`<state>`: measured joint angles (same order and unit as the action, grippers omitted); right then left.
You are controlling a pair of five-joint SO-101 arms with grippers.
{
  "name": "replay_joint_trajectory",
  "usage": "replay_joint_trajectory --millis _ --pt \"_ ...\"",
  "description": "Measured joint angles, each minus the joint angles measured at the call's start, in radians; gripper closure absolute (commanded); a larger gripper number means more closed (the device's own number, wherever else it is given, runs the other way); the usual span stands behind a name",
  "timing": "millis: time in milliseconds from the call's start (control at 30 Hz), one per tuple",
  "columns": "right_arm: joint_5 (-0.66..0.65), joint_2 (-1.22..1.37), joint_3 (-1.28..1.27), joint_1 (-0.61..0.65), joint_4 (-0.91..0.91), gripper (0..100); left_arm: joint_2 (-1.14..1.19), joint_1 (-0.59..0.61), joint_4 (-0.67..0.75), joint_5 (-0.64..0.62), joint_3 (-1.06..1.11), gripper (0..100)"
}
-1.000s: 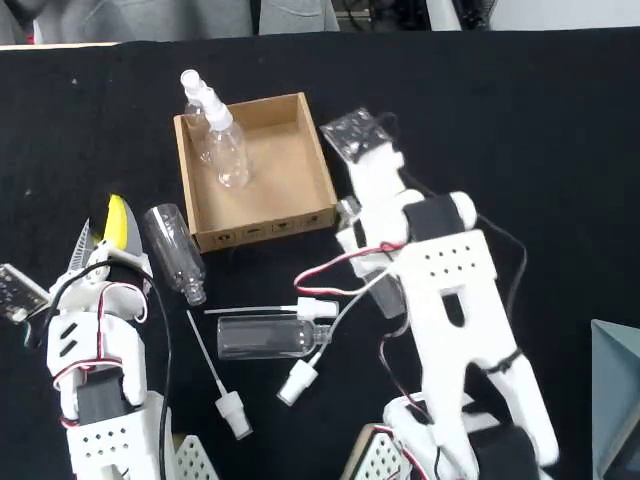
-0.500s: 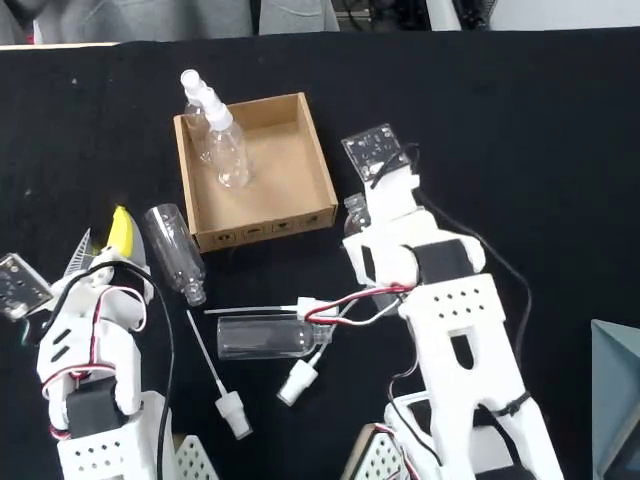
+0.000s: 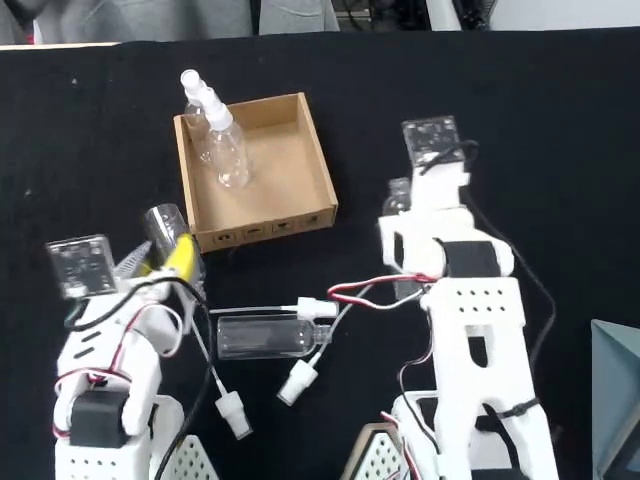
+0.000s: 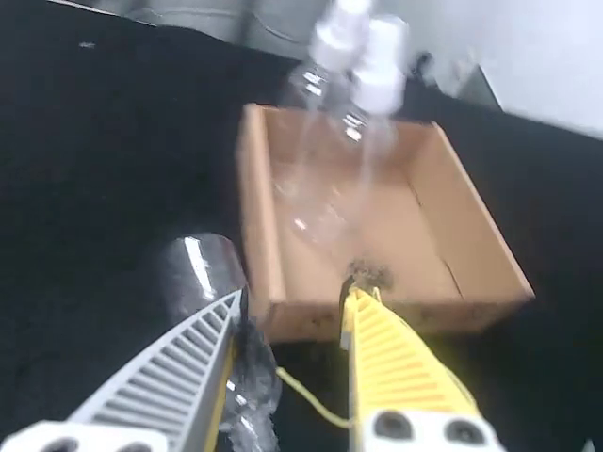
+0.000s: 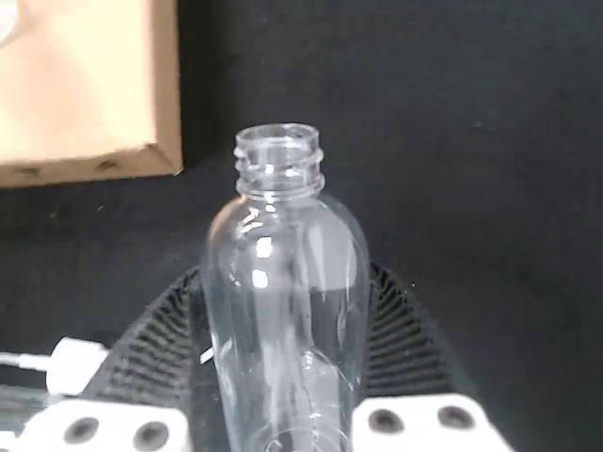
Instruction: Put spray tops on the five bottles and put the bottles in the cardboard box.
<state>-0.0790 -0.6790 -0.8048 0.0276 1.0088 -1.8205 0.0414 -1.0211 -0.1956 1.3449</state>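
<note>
The cardboard box [image 3: 300, 160] holds two clear bottles [image 3: 225, 150] with white spray tops on. My right gripper [image 5: 287, 273] is shut on an uncapped clear bottle [image 5: 287, 282], held to the right of the box [image 5: 85, 85]; in the high view that bottle [image 3: 397, 198] shows beside the arm. My left gripper [image 4: 294, 301] is open, its grey finger over an uncapped bottle [image 4: 203, 273] lying at the box's front left corner [image 3: 168, 232]. Another uncapped bottle [image 3: 270, 337] lies on the table's middle. Three loose spray tops [image 3: 312, 308] [image 3: 298, 380] [image 3: 232, 412] lie around it.
The table is covered in black cloth [image 3: 560, 130]. A blue-grey object [image 3: 615, 400] sits at the right edge. Red and white cables [image 3: 360, 292] run from the right arm across to the lying bottle's neck.
My right arm has carried its bottle to the right, away from the box's side. My left gripper has swung right onto the bottle lying by the box.
</note>
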Motion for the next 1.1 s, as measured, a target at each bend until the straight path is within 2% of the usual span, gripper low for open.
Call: replay_joint_trajectory --millis 200,333,500,767,967,1100 --pt "0.049 0.000 -0.049 -0.061 -0.066 94.6 0.000 -0.195 -0.064 0.094 0.000 84" --pt "0.054 0.000 -0.051 -0.087 -0.083 94.6 -0.002 -0.261 -0.083 0.098 0.000 84" --pt "0.054 0.000 -0.051 -0.087 -0.083 94.6 0.041 -0.279 -0.083 0.098 -0.006 84" --pt "0.054 0.000 -0.051 -0.092 -0.086 94.6 0.358 -0.282 -0.083 0.104 -0.150 84" --pt "0.054 0.000 -0.051 -0.146 -0.101 94.6 0.555 -0.284 -0.083 0.244 -0.219 84" --pt "0.055 0.000 -0.057 -0.169 -0.120 94.6 0.638 -0.284 -0.083 0.265 -0.264 84"
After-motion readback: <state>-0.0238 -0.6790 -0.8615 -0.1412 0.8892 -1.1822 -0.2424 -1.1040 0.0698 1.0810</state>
